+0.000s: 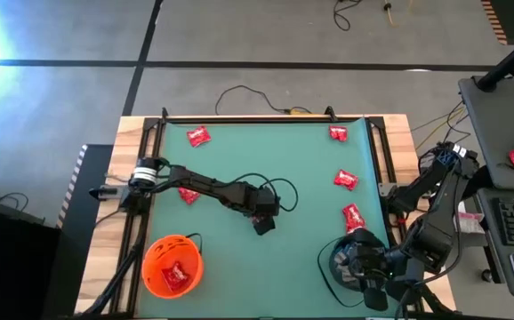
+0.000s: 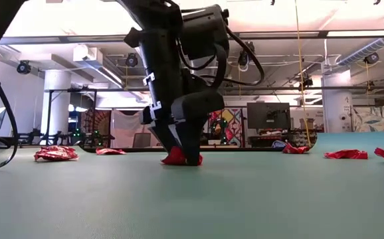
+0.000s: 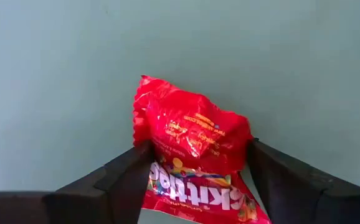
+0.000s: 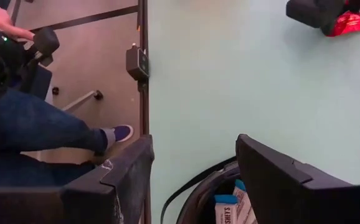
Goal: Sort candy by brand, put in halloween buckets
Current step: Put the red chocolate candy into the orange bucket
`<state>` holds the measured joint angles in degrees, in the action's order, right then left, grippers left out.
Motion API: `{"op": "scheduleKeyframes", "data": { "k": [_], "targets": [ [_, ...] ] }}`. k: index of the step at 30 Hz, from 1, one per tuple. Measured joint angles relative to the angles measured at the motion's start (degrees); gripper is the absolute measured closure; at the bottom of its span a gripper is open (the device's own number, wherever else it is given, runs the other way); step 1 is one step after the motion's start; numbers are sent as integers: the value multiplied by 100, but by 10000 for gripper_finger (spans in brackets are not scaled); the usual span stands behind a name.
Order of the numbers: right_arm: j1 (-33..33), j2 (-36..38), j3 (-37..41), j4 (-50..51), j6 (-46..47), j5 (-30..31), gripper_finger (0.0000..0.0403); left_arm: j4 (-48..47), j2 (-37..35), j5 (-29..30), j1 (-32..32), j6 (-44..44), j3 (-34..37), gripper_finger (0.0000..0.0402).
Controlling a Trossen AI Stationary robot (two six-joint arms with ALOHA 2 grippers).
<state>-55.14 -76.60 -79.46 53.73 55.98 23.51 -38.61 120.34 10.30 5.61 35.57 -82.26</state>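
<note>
A red candy (image 3: 192, 134) in a shiny wrapper lies flat on the green mat near the table's middle. My left gripper (image 3: 195, 154) points down over it, open, one finger on each side of it (image 2: 182, 158). Other red candies (image 1: 345, 179) lie scattered on the mat. The orange bucket (image 1: 172, 265) stands at the near left with red candy inside. The black bucket (image 1: 350, 262) stands at the near right, holding blue-and-white candy (image 4: 225, 208). My right gripper (image 4: 195, 171) hangs open above the black bucket and holds nothing. My left gripper comes from above, pointing steeply down, its fingers (image 3: 130, 171) on the two opposite sides of the red wrapper (image 3: 158, 155) and just meeting its edges. The candy lies flat on the mat, one end reaching past the fingers.
Red candies lie at the far left (image 1: 198, 136), far right (image 1: 338, 133), right edge (image 1: 353, 216) and under the left arm (image 1: 188, 195). A black frame (image 1: 239, 117) rims the mat. A seated person's leg (image 4: 49, 127) shows beside the table's near edge.
</note>
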Motion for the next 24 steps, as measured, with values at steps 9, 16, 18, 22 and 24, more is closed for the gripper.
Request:
{"op": "scheduleKeyframes", "data": {
  "k": [9, 16, 18, 22, 24],
  "targets": [
    [180, 1, 0, -1, -179, 2, 183, -358, 47, -82, 3, 89, -123, 316],
    [195, 0, 15, 2, -683, 49, 183, -2103, -66, -138, 327, -255, -951, 386],
    [204, -1, 42, 15, -761, 48, 184, -2770, -230, -122, 543, -385, -1428, 388],
    [206, -2, 74, 25, -1044, 50, 184, -4325, -413, -221, 1049, -459, -2385, 389],
    [234, -2, 94, 22, -1293, 50, 184, -4957, -510, -405, 1322, -258, -2760, 389]
  ]
}}
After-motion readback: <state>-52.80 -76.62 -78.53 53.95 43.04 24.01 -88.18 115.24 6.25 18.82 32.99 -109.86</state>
